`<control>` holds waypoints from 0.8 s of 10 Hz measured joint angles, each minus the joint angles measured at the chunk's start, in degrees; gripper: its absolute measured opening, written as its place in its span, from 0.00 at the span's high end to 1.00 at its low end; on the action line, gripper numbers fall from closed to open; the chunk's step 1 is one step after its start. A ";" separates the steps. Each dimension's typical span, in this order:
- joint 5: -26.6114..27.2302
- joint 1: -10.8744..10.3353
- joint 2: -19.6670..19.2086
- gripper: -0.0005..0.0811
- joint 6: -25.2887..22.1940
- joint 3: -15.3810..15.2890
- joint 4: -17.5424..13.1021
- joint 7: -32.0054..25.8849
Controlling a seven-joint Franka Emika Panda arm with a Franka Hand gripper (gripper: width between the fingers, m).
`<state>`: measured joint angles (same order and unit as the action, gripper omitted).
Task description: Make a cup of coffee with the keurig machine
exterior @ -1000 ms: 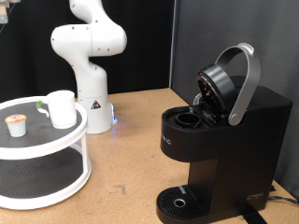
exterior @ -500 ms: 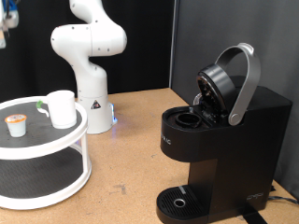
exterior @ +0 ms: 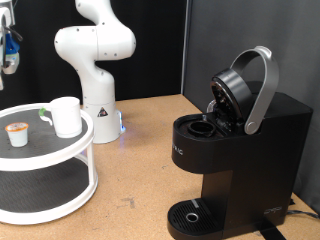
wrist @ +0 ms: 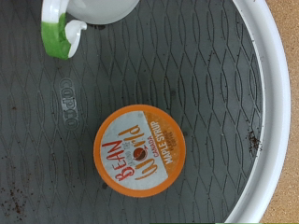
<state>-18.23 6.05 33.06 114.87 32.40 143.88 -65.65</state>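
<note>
1. Fingers (exterior: 8, 48) hanging at the exterior view's top left edge, high above the white two-tier tray (exterior: 60, 146); mostly cut off by the frame, so apart or together cannot be told, and nothing seen between them.
2. Directly below in the wrist view: a coffee pod (wrist: 140, 149) with orange-rimmed foil lid, lying alone on the tray's dark ribbed mat, well inside the white rim.
3. Just beyond the pod, a white cup (exterior: 66, 116) standing upright on the same top tier, with a green-and-white handle.
4. Far across the wooden bench (exterior: 140, 150), the keurig machine (exterior: 236, 150), lid raised, pod chamber open, drip tray bare.
5. Likely risks: a descent slightly off centre tipping or skidding the light pod on the ribbed mat; a wide approach clipping the nearby cup and toppling it from the tier.
</note>
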 joint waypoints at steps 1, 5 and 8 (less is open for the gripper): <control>0.37 -0.01 0.05 0.01 0.00 0.05 0.02 -0.03; 1.39 -0.27 -1.92 0.01 5.27 1.37 3.55 -0.21; 1.40 -0.61 -6.21 0.01 13.72 2.37 7.61 -0.25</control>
<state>-16.83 5.43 26.85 128.59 34.77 151.49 -65.90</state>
